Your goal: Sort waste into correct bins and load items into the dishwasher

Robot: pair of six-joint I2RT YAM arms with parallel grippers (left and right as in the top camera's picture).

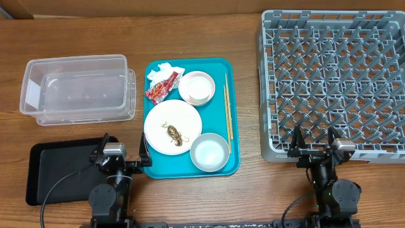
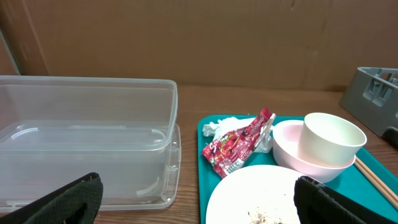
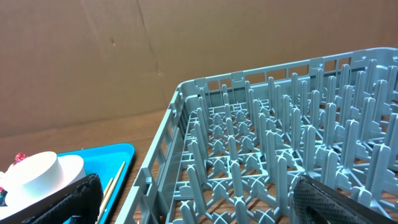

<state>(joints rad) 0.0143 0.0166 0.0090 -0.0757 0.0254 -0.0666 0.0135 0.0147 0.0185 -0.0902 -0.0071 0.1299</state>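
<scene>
Currently both arms sit at the near edge of the tabletop point(image 1: 190, 25).

Left gripper point(image 1: 121, 154): fingers wide apart, nothing between them, straddling the right edge of the black tray point(image 1: 50, 174) and the left rim of the teal tray point(image 1: 233, 120).

Right gripper point(image 1: 313, 143): fingers likewise spread, gripping nothing, at the near wall of the grey dish rack point(image 1: 268, 95), which stands on the right.

Clear tub point(image 1: 28, 95) lies far left, behind the black tray.

On the teal tray:
- crumpled tissues point(image 1: 163, 69) in the far left corner, with the red wrapper point(image 1: 162, 87) touching them
- pink bowl point(image 2: 286, 146) with the white cup point(image 2: 333, 137) nested inside it
- plate point(image 1: 158, 123) carrying a brown food scrap point(image 1: 176, 134)
- whitish bowl point(image 1: 209, 152) at the near right
- chopsticks point(image 1: 228, 107) lying along the right rim
</scene>
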